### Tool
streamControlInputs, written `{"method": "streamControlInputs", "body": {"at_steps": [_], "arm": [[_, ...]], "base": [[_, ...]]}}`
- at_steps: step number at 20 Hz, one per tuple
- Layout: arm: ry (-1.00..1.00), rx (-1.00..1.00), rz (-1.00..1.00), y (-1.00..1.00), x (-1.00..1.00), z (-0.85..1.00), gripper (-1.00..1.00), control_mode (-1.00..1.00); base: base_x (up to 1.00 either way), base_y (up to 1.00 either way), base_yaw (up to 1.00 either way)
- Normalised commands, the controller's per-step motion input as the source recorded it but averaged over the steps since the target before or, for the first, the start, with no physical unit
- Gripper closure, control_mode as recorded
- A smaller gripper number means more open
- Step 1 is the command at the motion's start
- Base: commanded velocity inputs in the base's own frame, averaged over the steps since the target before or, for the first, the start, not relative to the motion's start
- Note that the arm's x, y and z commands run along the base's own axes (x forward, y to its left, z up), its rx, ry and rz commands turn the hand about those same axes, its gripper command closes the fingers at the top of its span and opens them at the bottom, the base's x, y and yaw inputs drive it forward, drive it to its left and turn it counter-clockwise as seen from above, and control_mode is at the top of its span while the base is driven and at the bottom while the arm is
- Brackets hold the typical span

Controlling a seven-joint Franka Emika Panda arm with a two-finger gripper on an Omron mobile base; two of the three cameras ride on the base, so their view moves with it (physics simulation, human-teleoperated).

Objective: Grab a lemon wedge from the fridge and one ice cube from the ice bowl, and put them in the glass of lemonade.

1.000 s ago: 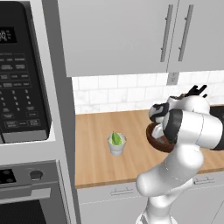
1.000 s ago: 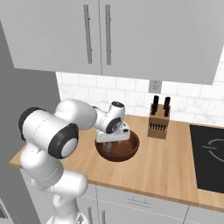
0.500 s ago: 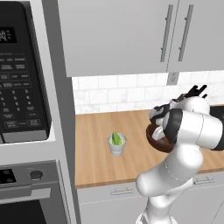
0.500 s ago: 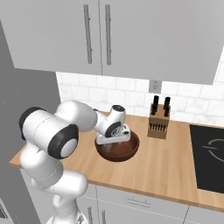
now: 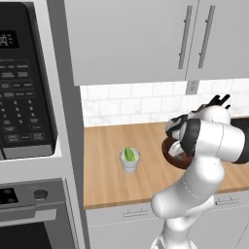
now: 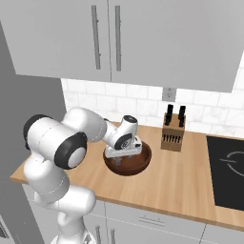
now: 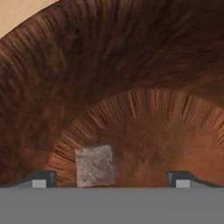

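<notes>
On the bench (image 5: pixel 104 165), the glass of lemonade (image 5: pixel 130 161) stands at about 9 o'clock from the arm in the left base view, and the lemon wedge (image 5: pixel 129 154) sits in it, its green-yellow tip poking above the rim. By my reading, the lemon half of the task is done. To the right, the ice bowl (image 6: pixel 136 166) rests on the bench, well apart from the glass, with the knife block (image 6: pixel 172 134) at its 2 o'clock in the right base view.

The end effector (image 6: pixel 123 153) is down inside the bowl. In the hand view its 2 fingertips (image 7: pixel 40 178) stand wide apart with nothing between them gripped; 1 ice cube (image 7: pixel 95 166) lies on the bowl floor between the fingertips, just left of the middle. What is left: closing on the cube, lifting it, and carrying it to the glass.

From the left base view, the arm's forearm covers most of the bowl. Whether the fingertips touch the bowl floor, I cannot tell. The cube's lower edge is just in view in the hand view.
</notes>
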Motion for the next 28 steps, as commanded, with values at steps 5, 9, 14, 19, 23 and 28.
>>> {"method": "streamControlInputs", "body": {"at_steps": [5, 9, 14, 19, 23, 28], "arm": [[0.0, 0.01, 0.0, -0.34, 0.16, -0.02, -1.0, -1.0], [0.0, 0.02, 0.0, -0.15, 0.05, -0.09, -1.0, -1.0], [0.0, 0.01, 0.0, 0.0, 0.0, -0.02, -1.0, -1.0], [0.0, 0.0, 0.0, 0.01, -0.18, -0.01, -1.0, -1.0], [0.0, 0.0, 0.0, 0.0, -0.18, -0.04, -1.0, -1.0], [0.0, 0.0, 0.0, 0.2, -0.02, 0.0, -1.0, -1.0]], "base": [[0.0, 0.0, 0.0], [0.0, 0.0, 0.0], [0.0, 0.0, 0.0], [0.0, 0.0, 0.0], [0.0, 0.0, 0.0], [0.0, 0.0, 0.0]]}}
